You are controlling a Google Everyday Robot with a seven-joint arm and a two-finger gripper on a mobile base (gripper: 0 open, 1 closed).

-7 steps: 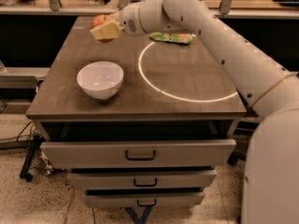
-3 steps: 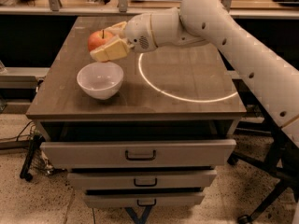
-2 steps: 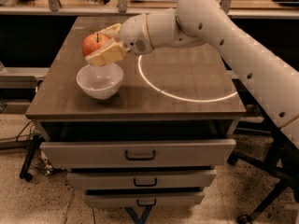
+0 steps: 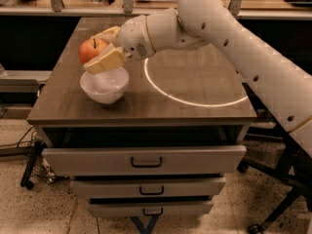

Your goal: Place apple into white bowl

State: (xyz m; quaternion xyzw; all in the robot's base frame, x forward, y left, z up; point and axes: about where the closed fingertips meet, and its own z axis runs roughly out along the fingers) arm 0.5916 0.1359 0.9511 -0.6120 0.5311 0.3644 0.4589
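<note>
The apple (image 4: 89, 50) is being let go by the two fingers of the tool (image 4: 95, 51) just above the left rim of the white bowl (image 4: 104, 92), which is set on the counter (image 4: 204, 87). The apple is upright with its short dark stem pointed upward. Round red-orange skin with a yellowish patch is seen.
</note>
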